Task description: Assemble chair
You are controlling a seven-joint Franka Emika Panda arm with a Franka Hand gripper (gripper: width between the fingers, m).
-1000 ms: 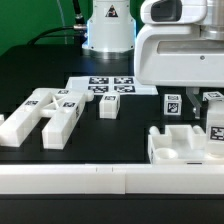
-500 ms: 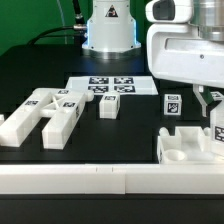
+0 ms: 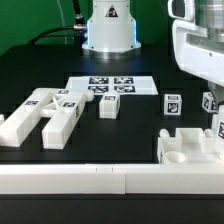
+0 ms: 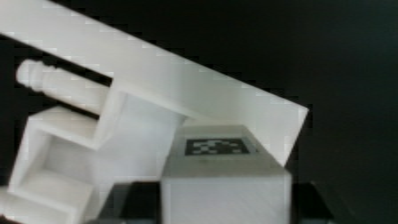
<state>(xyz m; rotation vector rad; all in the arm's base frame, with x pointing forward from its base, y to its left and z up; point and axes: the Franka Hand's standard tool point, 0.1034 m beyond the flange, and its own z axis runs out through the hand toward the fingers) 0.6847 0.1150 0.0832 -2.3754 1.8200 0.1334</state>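
The seat block (image 3: 190, 148) lies flat on the counter (image 3: 138, 128), in front of the marker board (image 3: 110, 85) and toward the exterior view's right, with its long axis across the view and its recesses facing up. The pincer (image 3: 219, 122) hangs above the block's right end, mostly cut off by the frame, and I cannot tell whether it is clenched. The long bars (image 3: 45, 112) lie in front of the board toward the exterior view's left, slanting toward it.

in the exterior view the arm base (image 3: 108, 25) at 12 o'clock is glossy white and rounded, with a small black triangle mark. a dark cable (image 3: 72, 14) shows at 11. at 2 o'clock sits a boxy white shell (image 3: 200, 50), dark grey on top.
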